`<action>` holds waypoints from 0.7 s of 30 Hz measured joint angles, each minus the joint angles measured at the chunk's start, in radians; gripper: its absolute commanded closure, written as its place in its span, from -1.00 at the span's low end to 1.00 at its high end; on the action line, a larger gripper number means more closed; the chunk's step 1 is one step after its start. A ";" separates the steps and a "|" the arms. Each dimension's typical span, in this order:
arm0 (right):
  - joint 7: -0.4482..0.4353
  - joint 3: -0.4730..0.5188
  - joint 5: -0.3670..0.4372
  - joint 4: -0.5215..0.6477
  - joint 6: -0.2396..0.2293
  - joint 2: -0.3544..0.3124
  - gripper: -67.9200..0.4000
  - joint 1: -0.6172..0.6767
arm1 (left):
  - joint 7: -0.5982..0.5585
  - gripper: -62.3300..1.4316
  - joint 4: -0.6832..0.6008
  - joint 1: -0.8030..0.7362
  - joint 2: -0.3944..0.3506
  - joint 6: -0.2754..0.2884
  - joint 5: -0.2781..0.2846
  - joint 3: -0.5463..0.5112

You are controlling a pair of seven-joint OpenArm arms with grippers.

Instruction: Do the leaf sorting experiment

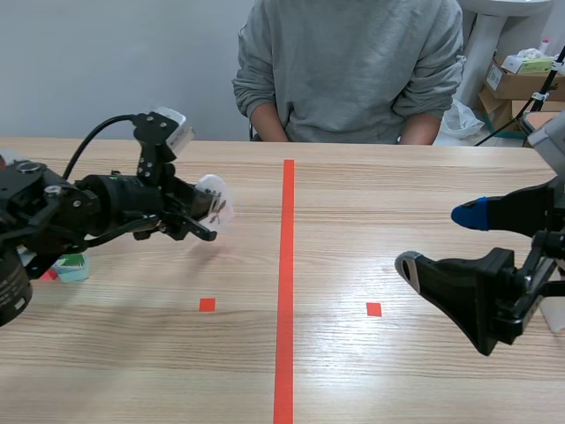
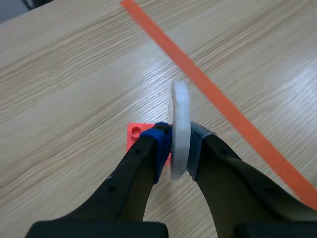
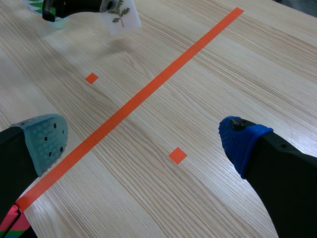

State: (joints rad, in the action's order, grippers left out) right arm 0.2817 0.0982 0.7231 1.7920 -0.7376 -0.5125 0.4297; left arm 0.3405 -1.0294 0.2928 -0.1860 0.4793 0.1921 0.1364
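A clear round disc (image 1: 217,201) with a pressed leaf inside hangs above the table left of the tape line, and my left gripper (image 1: 205,215) is shut on it. The left wrist view shows the disc (image 2: 180,124) edge-on, pinched between the two pads of that gripper (image 2: 177,145), with a red piece showing behind them. From the right wrist view the disc (image 3: 121,15) shows a small green fern sprig. My right gripper (image 1: 439,240) stands open at the right of the table with nothing between its fingers, and its pads (image 3: 47,141) are wide apart above the bare wood.
A person (image 1: 349,71) in a grey top sits across the table. A teal and green item (image 1: 72,266) lies under the left arm near the left edge. Cardboard boxes (image 1: 521,79) stand at the back right, off the table.
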 measured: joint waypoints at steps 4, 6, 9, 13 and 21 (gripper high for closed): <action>0.000 0.000 0.000 0.000 0.000 0.000 -0.87 0.000 | 0.002 0.79 0.000 -0.023 0.000 0.000 0.008 -0.074; 0.000 0.000 0.000 0.000 0.000 0.008 -0.87 0.000 | 0.003 0.79 0.000 -0.037 0.000 0.000 0.008 -0.103; 0.000 0.000 0.000 0.000 0.000 0.029 -0.87 0.000 | 0.008 0.79 0.000 -0.063 0.001 -0.032 0.007 -0.142; 0.000 0.000 0.000 0.000 0.000 0.039 -0.87 0.000 | 0.008 0.79 0.000 -0.092 0.001 -0.106 0.003 -0.191; 0.000 0.000 0.000 0.000 0.000 0.039 -0.87 0.000 | -0.021 0.79 0.010 -0.093 0.000 -0.239 -0.062 -0.224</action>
State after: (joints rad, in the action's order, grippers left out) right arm 0.2817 0.0986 0.7231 1.7920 -0.7376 -0.4736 0.4294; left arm 0.3191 -1.0191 0.1993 -0.1856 0.2405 0.1303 -0.0875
